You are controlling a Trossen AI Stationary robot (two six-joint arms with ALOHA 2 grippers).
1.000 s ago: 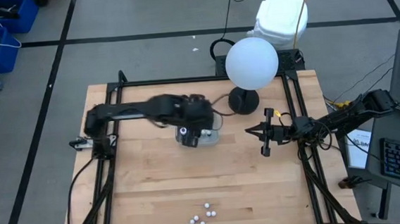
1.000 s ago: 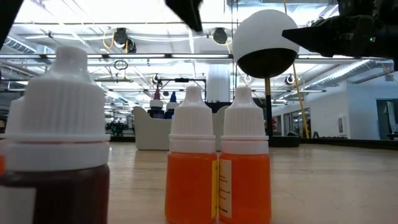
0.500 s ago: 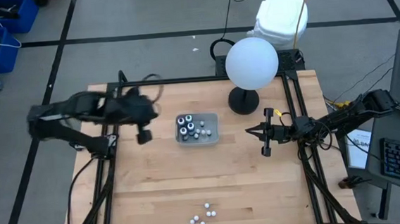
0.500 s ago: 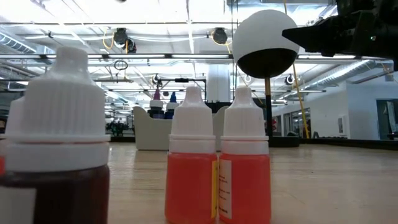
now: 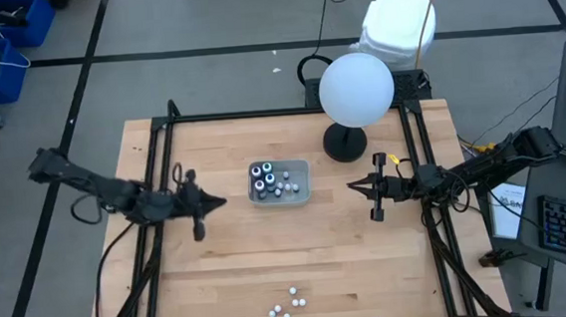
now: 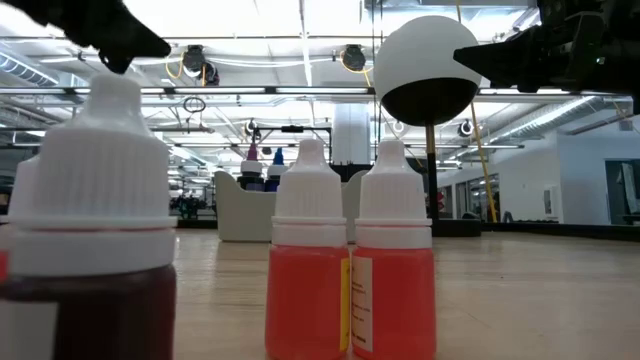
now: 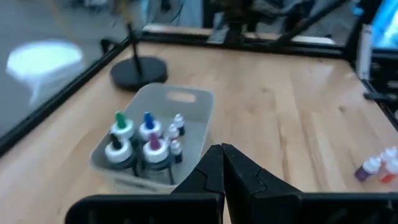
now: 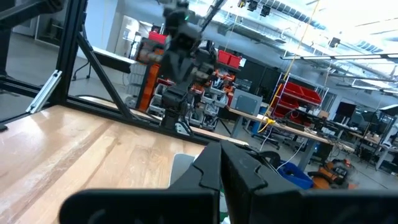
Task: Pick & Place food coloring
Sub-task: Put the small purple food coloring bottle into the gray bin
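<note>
The food coloring is in two groups. Several tiny bottles [image 5: 271,179] stand in a grey tray [image 5: 299,167] at mid-table, also seen in the left wrist view as bottles [image 7: 142,140] in the tray [image 7: 193,118]. Several more white-capped bottles [image 5: 288,303] stand on the wood near the front edge; the low view shows a dark one [image 6: 90,240] and two orange ones [image 6: 350,270] up close. My left gripper [image 5: 222,202] is shut and holds nothing, left of the tray. My right gripper [image 5: 352,184] is shut and holds nothing, right of the tray.
A large white globe [image 5: 356,88] on a black stand [image 5: 343,144] rises at the far side, just behind and right of the tray. Black frame rails [image 5: 150,258] run along the table's left and right edges. Bare wood lies between the tray and the front bottles.
My left gripper has drawn back from over the grey tray toward the table's left edge, sinking and turning from pointing down to nearly level. The tray and its bottles, covered by the arm before, now show. The right arm has kept still.
</note>
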